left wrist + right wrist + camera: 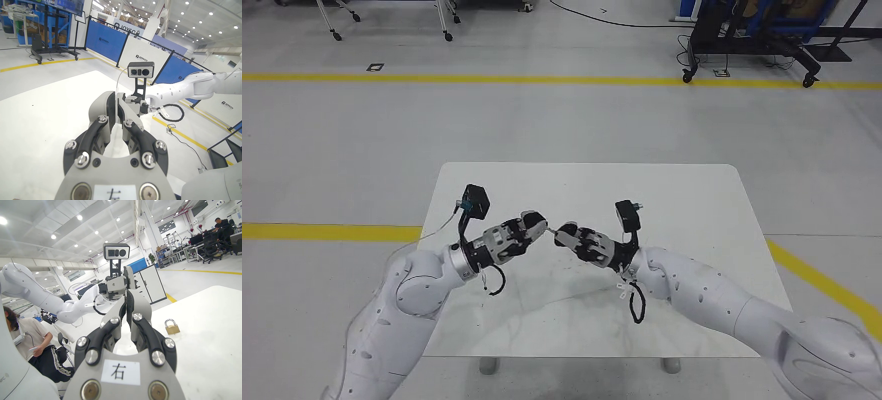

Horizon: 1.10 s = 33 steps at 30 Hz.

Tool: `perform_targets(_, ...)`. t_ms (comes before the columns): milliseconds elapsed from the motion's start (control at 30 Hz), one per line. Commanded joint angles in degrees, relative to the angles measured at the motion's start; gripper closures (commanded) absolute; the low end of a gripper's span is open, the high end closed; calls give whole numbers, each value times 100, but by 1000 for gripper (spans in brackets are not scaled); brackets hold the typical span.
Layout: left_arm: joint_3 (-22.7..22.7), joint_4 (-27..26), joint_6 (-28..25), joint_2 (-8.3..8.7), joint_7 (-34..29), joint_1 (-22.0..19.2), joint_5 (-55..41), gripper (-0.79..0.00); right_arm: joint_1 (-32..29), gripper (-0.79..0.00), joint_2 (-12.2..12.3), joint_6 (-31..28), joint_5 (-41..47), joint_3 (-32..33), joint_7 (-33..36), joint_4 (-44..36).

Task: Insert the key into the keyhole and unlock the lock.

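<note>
Brass lock on white table, left hand and right hand closed, tips facing

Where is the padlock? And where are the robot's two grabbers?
padlock (172, 329), right wrist view, on its brass body.
left gripper (115, 94), left wrist view, between its jaw tips.
right gripper (126, 296), right wrist view, between its jaw tips.

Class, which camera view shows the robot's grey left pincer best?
The left wrist view: the grey left pincer is close up, its ribbed black pads pressed close. The right wrist view shows it farther off; the top view, small.
</note>
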Motion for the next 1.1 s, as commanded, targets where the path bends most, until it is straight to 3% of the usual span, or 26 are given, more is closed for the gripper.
perform_targets(0, -261, 11, -22, 38, 119, 92, -7, -785, 6, 0, 29, 0, -99, 0, -119, 29)
perform_targets(133, -1164, -271, 110, 185, 130, 537, 499, -785, 55, 0, 143, 0, -308, 19, -268, 221)
perform_targets(267, -1994, -1134, 896, 297, 148, 1415, 2474, -785, 12, 0, 259, 0, -340, 195, -268, 479)
perform_targets(333, -2061, -1475, 1615, 303, 217, 1874, 3725, -785, 12, 0, 259, 0, -340, 195, -268, 479)
perform_targets(433, -1644, -1559, 2431, 270, 105, 2176, 4971, -785, 12, 0, 259, 0, -340, 195, -268, 479)
perform_targets(500, -1282, -1366, 2542, 237, -82, 2010, 5174, -785, 12, 0, 259, 0, -340, 195, -268, 479)
perform_targets(700, -379, -448, 2975, 82, -435, 954, 5320, -785, 12, 0, 259, 0, -340, 195, -268, 479)
perform_targets(733, -276, -336, 3037, 60, -512, 826, 5361, -763, 12, 0, 259, 0, -340, 195, -268, 479)
perform_targets(800, -101, -175, 3035, 26, -720, 640, 5352, -631, 12, 0, 259, 0, -340, 195, -268, 479)
perform_targets(867, -7, -82, 2974, 6, -940, 514, 5311, -557, 12, 0, 259, 0, -340, 195, -268, 479)
perform_targets(1000, 27, -52, 2950, -11, -1221, 442, 5192, -511, 12, 0, 259, 0, -340, 195, -268, 479)
perform_targets(1067, 20, -61, 3007, -12, -1336, 459, 5224, -385, 12, 0, 259, 0, -340, 195, -268, 479)
